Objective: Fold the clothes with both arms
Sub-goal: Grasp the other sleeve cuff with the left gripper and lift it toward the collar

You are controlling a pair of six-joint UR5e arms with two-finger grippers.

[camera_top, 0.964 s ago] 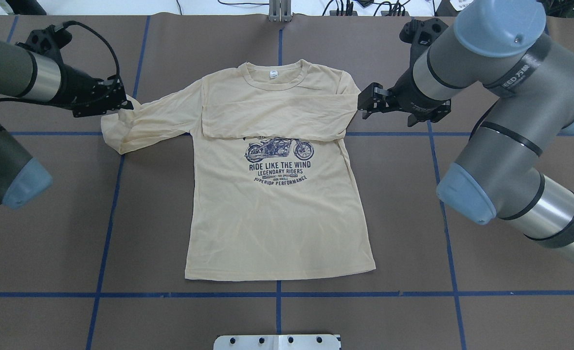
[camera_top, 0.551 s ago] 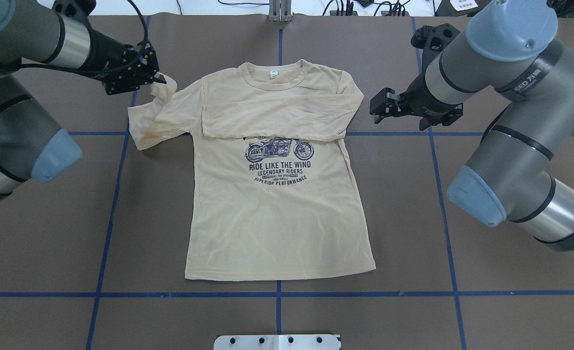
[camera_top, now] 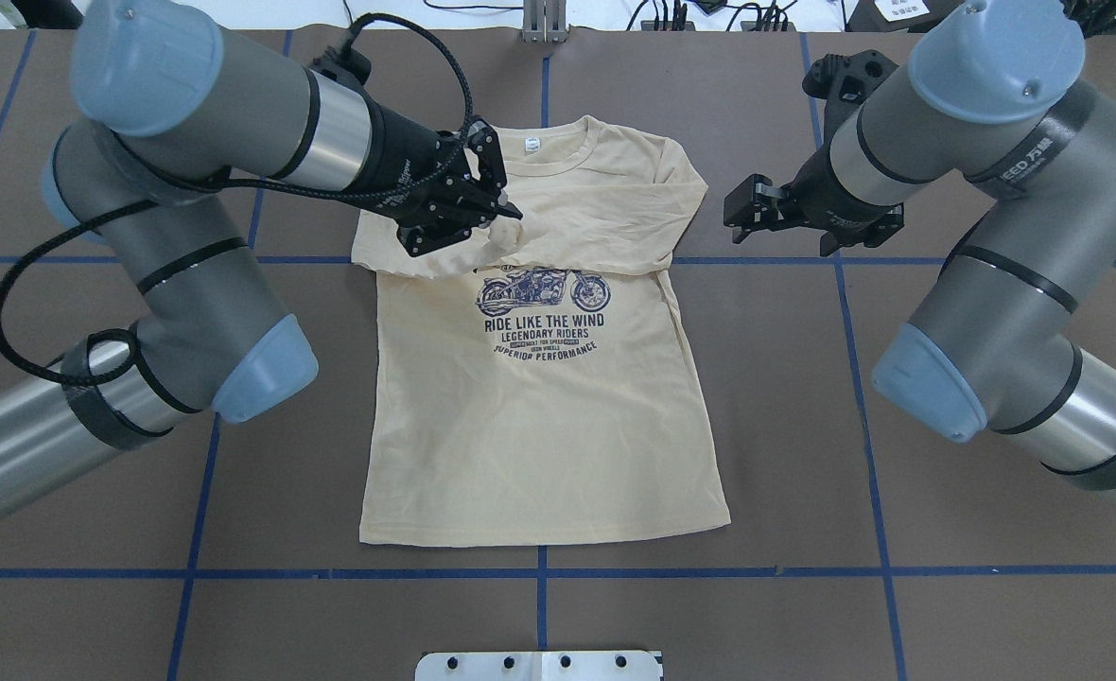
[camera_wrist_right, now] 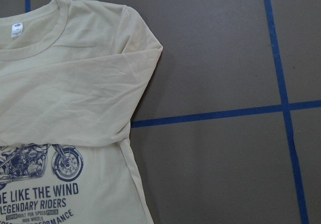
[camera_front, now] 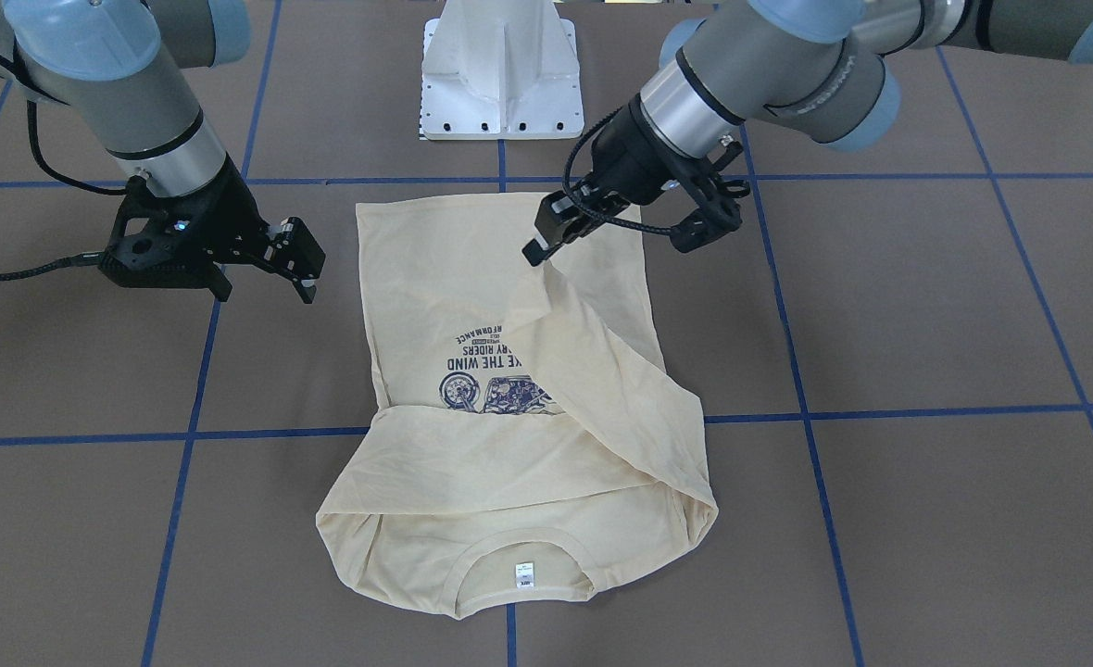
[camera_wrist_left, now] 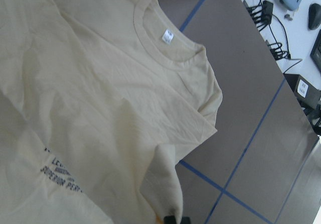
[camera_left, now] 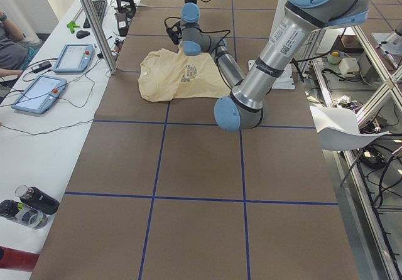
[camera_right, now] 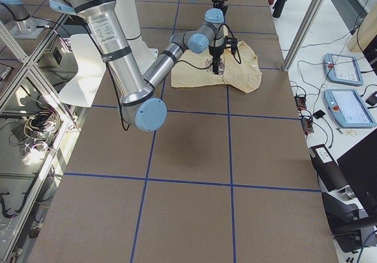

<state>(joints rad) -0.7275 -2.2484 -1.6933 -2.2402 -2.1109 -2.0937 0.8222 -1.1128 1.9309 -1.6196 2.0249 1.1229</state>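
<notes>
**Sleeve-folding stage, read from the robot's edge of the desk (camera_top: 804,426) outward.** The long-sleeved T-shirt (camera_top: 539,435) lies face up at the middle of the desk. Its hem (camera_top: 544,530) is flat and toward the robot's edge, just short of a blue tape line (camera_top: 804,571). Beyond the hem comes the motorcycle print (camera_top: 544,291), uncovered in the overhead view. Farther on, the right sleeve (camera_top: 605,236) lies folded across the chest. Over it the left claw (camera_top: 503,210) is clamped on the cuff of the left sleeve (camera_front: 621,361), which rises off the cloth as a slanting, slack band. The right claw (camera_top: 730,208) hovers just beside the right shoulder, parted and empty. Farthest lies the collar with its neck label (camera_top: 531,144), toward the desk's far edge.

**Step in hand, as judged:** laying the left sleeve across the chest, on top of the right one. The next move calls for carrying the cuff on toward the right shoulder and lowering it until the sleeve lies flat. Only then should the claw part, since thin cloth may bunch if let go high.

**Compared with a second ago:** the left claw then held the sleeve stretched out past the shirt's left side, and it has since swung inward over the chest. The right claw has drawn slightly away from the shoulder.
</notes>
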